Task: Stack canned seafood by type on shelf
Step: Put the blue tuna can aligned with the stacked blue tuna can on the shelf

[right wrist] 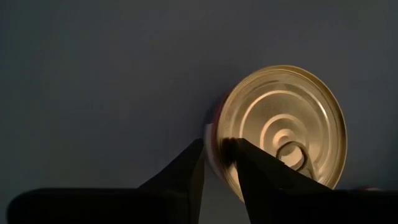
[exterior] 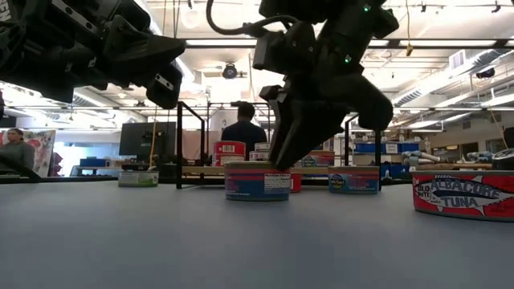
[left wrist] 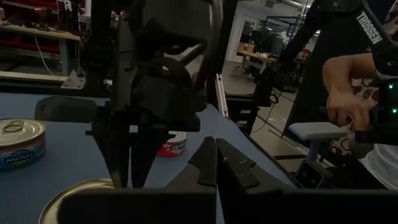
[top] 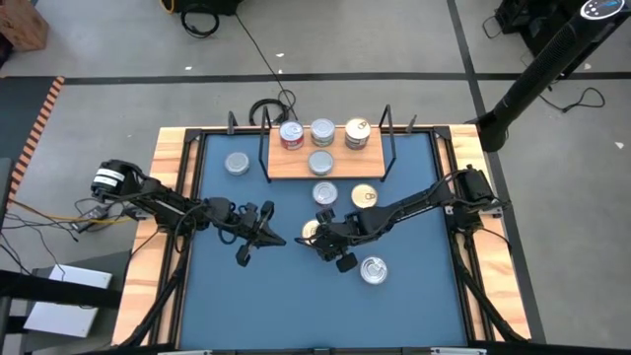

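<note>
**Tins on table and shelf: right arm at a gold tin**

- Left gripper point(top: 258, 237): hangs above the blue mat point(top: 227, 296), left of centre, holding nothing. In its wrist view the fingers look pressed together; no tin between them.
- Loose silver tin point(top: 237, 164): alone on the mat, just left of the shelf.
- Shelf point(top: 325, 163): at the back of the table. Four tins on it: a red-sided tin point(top: 291, 135), a silver one beside it point(top: 322, 131), a gold one point(top: 357, 133) to the right, another silver point(top: 321, 162) in front.
- Mat below the shelf: one silver tin point(top: 324, 193), one gold point(top: 364, 197).
- Right gripper point(top: 325, 235): down at a gold-topped tin point(right wrist: 283, 127), fingers close together at its rim, one on the side wall. Whether they grip it I cannot tell.
- Front silver tin point(top: 374, 269): nearest, right of centre.

Step in hand, as I judge it: picking up the gold tin. Next calls for a firm pinch on the rim, a lift, then setting it on the shelf's gold tin.
</note>
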Robot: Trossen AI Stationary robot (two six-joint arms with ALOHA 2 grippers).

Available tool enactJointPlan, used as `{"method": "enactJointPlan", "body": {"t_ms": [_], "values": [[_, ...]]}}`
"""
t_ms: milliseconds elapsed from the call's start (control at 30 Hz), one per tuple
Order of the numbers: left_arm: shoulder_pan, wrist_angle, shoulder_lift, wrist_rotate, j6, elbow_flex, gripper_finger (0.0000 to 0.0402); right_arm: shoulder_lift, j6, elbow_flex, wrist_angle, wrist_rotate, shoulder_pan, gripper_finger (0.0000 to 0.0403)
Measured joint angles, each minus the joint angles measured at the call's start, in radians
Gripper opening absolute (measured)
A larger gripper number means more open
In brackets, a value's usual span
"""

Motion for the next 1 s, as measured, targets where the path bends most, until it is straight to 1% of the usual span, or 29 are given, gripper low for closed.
{"method": "enactJointPlan", "body": {"t_ms": [100,167,233,333,367,467,633,800,900,1000], "values": [[0.0,-0.003,0.0,0.0,0.0,0.0,0.0002,0.004,-0.003,0.001,-0.001,0.005,0.0,0.0096],[0.0,-0.003,0.0,0.0,0.0,0.0,0.0002,0.004,-0.002,0.001,0.005,0.016,0.0,0.0084],[0.0,-0.003,0.0,0.0,0.0,0.0,0.0002,0.004,0.0,0.0,0.006,0.029,0.001,0.0064],[0.0,0.001,0.0,-0.001,0.0,0.0,0.0002,0.003,-0.002,0.001,-0.001,0.022,0.001,0.0021],[0.0,0.006,0.0,-0.001,-0.001,0.0,0.0002,0.002,-0.004,0.0,-0.001,0.021,0.001,0.0013],[0.0,0.027,0.0,-0.002,-0.001,0.0,0.0002,0.001,0.029,0.017,-0.022,0.012,-0.002,0.001],[0.0,0.049,0.0,-0.024,0.0,0.0,0.0002,-0.005,0.11,0.08,-0.091,-0.078,-0.015,0.0004],[0.0,0.047,0.0,-0.028,0.001,0.0,0.0002,-0.011,0.233,0.153,-0.123,-0.218,-0.039,0.0002],[0.0,0.046,0.0,-0.028,0.001,0.0,0.0002,-0.011,0.358,0.192,-0.126,-0.302,-0.064,0.0002],[0.0,0.045,0.0,-0.028,0.001,0.0,0.0002,-0.014,0.515,0.203,-0.098,-0.409,-0.1,0.0002]]}}
